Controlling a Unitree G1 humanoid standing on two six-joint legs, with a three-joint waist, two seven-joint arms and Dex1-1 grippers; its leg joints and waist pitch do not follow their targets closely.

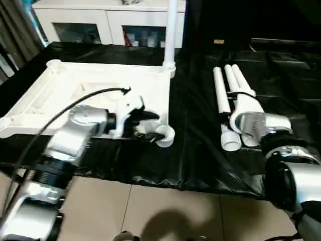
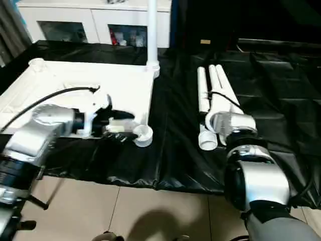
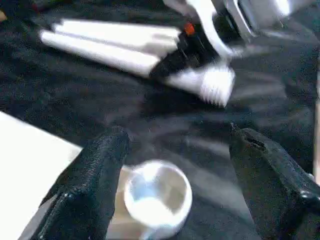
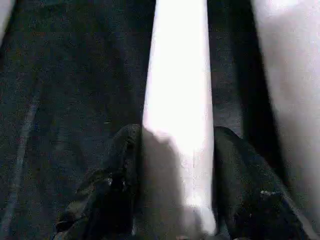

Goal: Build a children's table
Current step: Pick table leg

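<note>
Lying upside down on the black-sheeted desk [image 1: 200, 150], the children's table top [image 1: 100, 90] shows its white ribbed underside and rounded corner sockets, with one white tubular leg [image 1: 171, 30] standing upright in the far socket on its right side. Three loose legs [image 1: 233, 100] lie side by side on the sheet well apart to the right, their wider ends toward the robot. The left end effector [image 3: 175, 165] hangs over the near right corner socket [image 3: 157, 197] with its two black fingers [image 3: 90, 185] spread wide, one on each side of the socket's round opening, gripping nothing. The right end effector [image 4: 175, 185] is down on the loose legs, and its fingers [image 4: 110, 195] sit on either side of one white tube [image 4: 177, 100], closed on it and gripping it. The head views give the whole layout, including a white glass-door cabinet [image 1: 100, 22] behind the desk and pale floor [image 1: 165, 211] in front. The left wrist view adds the socket's hollow inside and the ribbed end of a loose leg [image 3: 215, 85] under the other arm's end effector, while the right wrist view gives the tube seen lengthwise between the fingers.
</note>
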